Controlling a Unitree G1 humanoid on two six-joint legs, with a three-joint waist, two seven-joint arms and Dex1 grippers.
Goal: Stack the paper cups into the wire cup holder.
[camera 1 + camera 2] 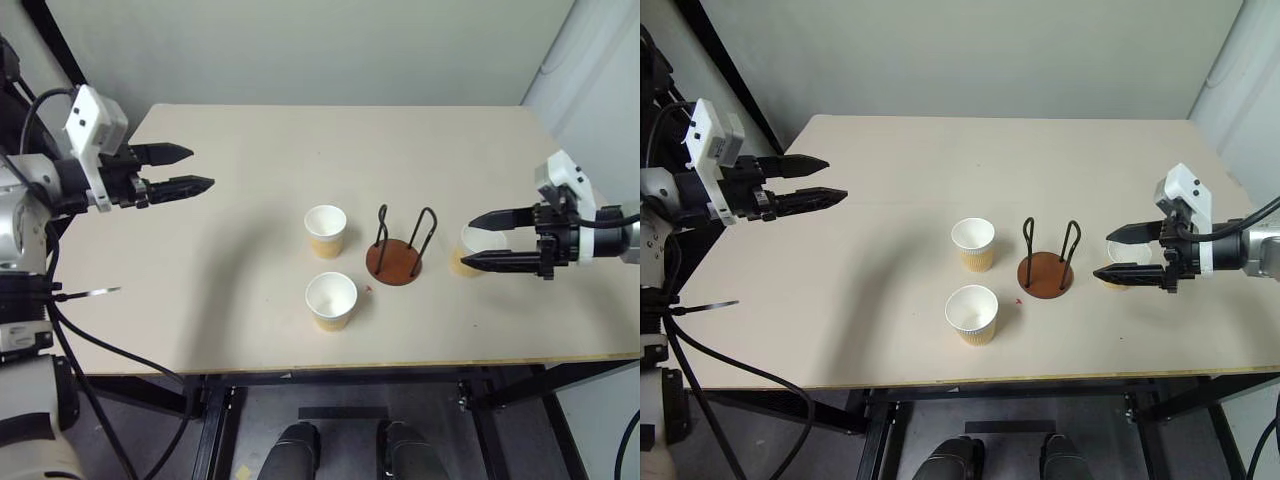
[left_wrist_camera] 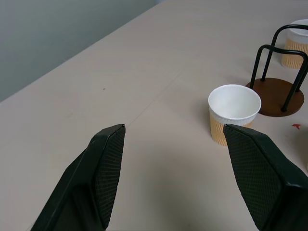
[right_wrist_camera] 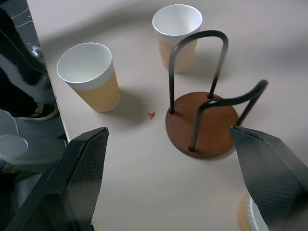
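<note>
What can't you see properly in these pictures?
- The third paper cup: in the eye views the right gripper covers most of it; in the right wrist view the picture's edge cuts it off.
- The tiny red mark on the table: too small to tell what it is.
- The near cup's side: the left wrist view's edge cuts it out.

Head stereo pair looks down from above; wrist views sit low, sharing the wire cup holder [image 3: 202, 125].
</note>
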